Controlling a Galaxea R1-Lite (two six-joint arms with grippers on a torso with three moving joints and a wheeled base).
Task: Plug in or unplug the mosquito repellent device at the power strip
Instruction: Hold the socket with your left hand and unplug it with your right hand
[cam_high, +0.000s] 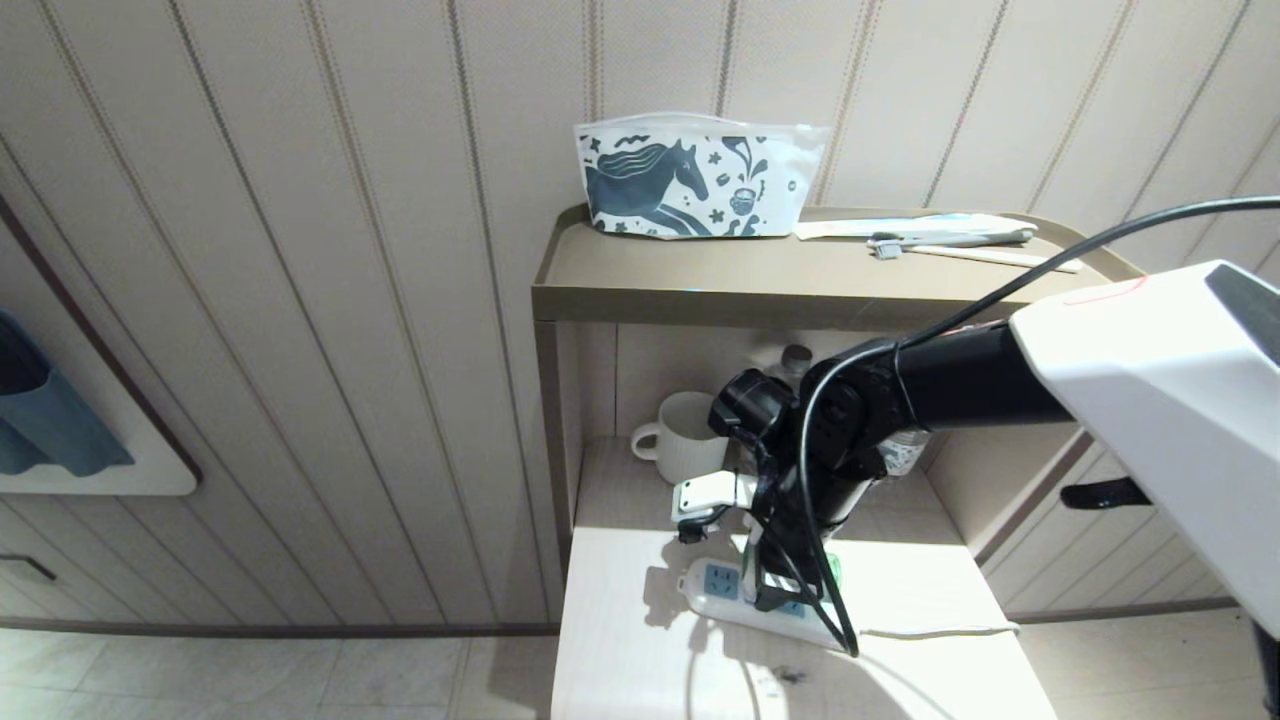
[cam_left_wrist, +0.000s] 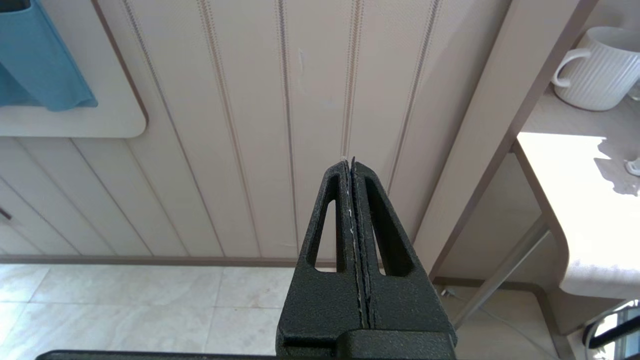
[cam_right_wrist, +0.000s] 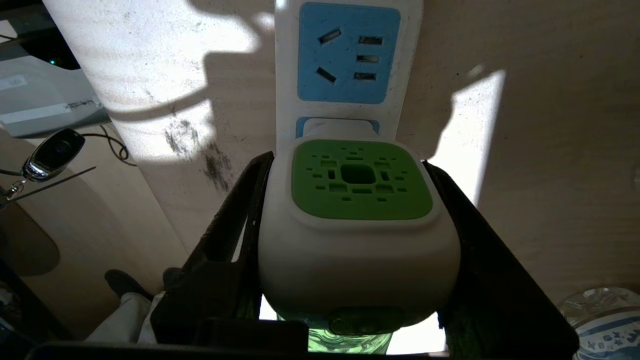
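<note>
The mosquito repellent device (cam_right_wrist: 357, 215), white with a green perforated top, stands on the power strip (cam_right_wrist: 285, 75) at the socket beside a free light-blue one. Its green liquid bottle shows faintly beneath it. My right gripper (cam_right_wrist: 347, 162) straddles the device, and both black fingers (cam_right_wrist: 240, 215) press against its sides. In the head view the right gripper (cam_high: 775, 580) points down onto the power strip (cam_high: 715, 590) on the lower shelf, hiding most of the device; only a green sliver (cam_high: 832, 570) shows. My left gripper (cam_left_wrist: 350, 165) hangs parked off to the side near the wall, shut and empty.
A white mug (cam_high: 690, 435) and a water bottle (cam_high: 795, 365) stand behind the strip under the upper shelf. A horse-print pouch (cam_high: 690, 180) and a toothbrush (cam_high: 940, 235) lie on top. The strip's white cord (cam_high: 940, 632) runs right. A key fob (cam_right_wrist: 52, 152) hangs below the table edge.
</note>
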